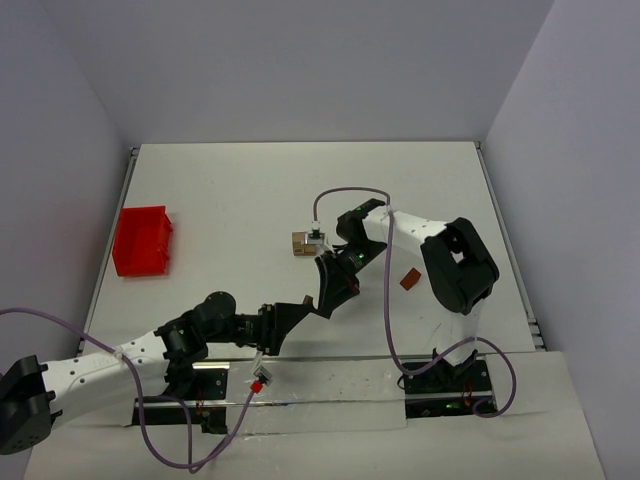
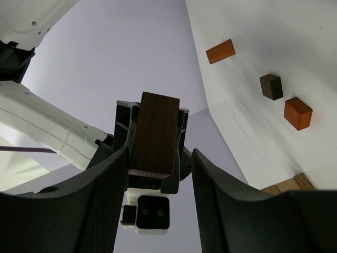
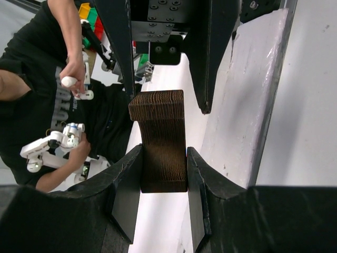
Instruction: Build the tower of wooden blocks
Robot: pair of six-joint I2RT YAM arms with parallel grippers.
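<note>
My right gripper (image 3: 164, 150) is shut on a dark brown wood block (image 3: 160, 137) and holds it in the air over the near middle of the table. My left gripper (image 2: 160, 153) is open, its fingers (image 2: 105, 200) on either side of that same block (image 2: 154, 134). In the top view the two grippers meet tip to tip, left (image 1: 303, 307) and right (image 1: 328, 288), and hide the block. A few tan blocks (image 1: 300, 243) lie together behind them. A reddish-brown block (image 1: 409, 279) lies to the right. The left wrist view shows more loose blocks: reddish-brown (image 2: 220, 51), dark (image 2: 270, 86), orange-brown (image 2: 297, 113).
A red plastic bin (image 1: 143, 240) stands at the left of the white table (image 1: 230, 190). Grey walls close the table on the left, back and right. Purple cables loop around both arms. A person (image 3: 47, 105) shows past the table's edge in the right wrist view.
</note>
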